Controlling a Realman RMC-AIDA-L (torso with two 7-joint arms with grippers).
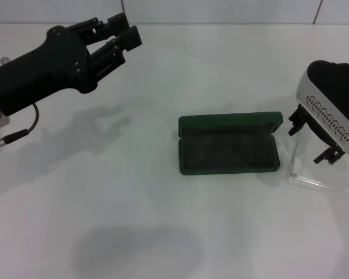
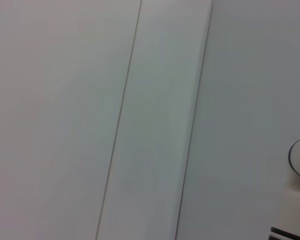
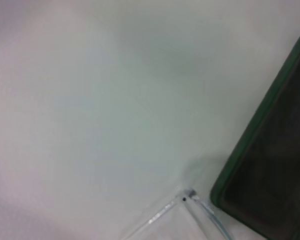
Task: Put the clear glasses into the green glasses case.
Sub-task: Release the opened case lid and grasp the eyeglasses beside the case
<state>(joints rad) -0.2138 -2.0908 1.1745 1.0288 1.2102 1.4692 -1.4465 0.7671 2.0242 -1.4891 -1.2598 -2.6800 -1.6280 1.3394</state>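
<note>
As white surface (image 1: 163, 221) fills view, one green glasses case (image 1: 228, 144) lies open at centre, long axis left-right, lid at far side. One clear glasses (image 1: 314, 174) just right of case, nearly invisible, partly under right gripper (image 1: 312, 142), fingers spread above it. Left gripper (image 1: 125, 28) raised far left, fingers partly open.

We find the green glasses case (image 1: 228, 152) lying open, its tray unobstructed from above. The clear glasses (image 1: 317, 174) lie just beside its right end, apparently not touching, under the right gripper (image 1: 312, 142). Bare table (image 1: 104, 192) surrounds the rest.
</note>
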